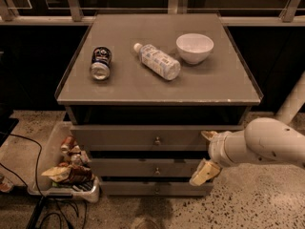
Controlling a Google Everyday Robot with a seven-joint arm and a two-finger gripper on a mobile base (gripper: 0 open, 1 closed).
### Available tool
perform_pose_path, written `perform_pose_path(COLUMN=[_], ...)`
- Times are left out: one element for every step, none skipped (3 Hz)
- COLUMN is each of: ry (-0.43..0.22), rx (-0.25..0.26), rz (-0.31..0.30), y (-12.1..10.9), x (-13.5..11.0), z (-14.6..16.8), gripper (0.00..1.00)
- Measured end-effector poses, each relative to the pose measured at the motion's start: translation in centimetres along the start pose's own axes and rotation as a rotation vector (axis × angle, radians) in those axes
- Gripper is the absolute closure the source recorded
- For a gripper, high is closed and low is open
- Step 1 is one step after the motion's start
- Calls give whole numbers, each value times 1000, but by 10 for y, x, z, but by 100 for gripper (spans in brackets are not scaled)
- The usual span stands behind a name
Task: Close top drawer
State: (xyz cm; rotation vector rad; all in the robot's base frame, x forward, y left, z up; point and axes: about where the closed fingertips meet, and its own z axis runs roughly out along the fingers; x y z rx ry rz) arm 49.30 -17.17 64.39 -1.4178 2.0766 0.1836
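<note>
The top drawer is a wide grey-brown panel with a small round knob at its centre, just under the cabinet top. It stands a little out from the cabinet, with a dark gap above it. My gripper is at the right end of the drawer fronts, on a white arm coming in from the right. It is open and empty. One fingertip is against the top drawer's right end, and the other hangs lower, by the middle drawer.
On the cabinet top lie a can and a plastic bottle on their sides, with a white bowl upright. A bin of snack bags and cables lie on the floor at left. The bottom drawer is lowest.
</note>
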Motion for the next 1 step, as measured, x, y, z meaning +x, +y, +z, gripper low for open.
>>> perform_pose_path(ry=[0], rx=[0], rz=[0], y=[0], x=[0], z=[0], gripper=[0])
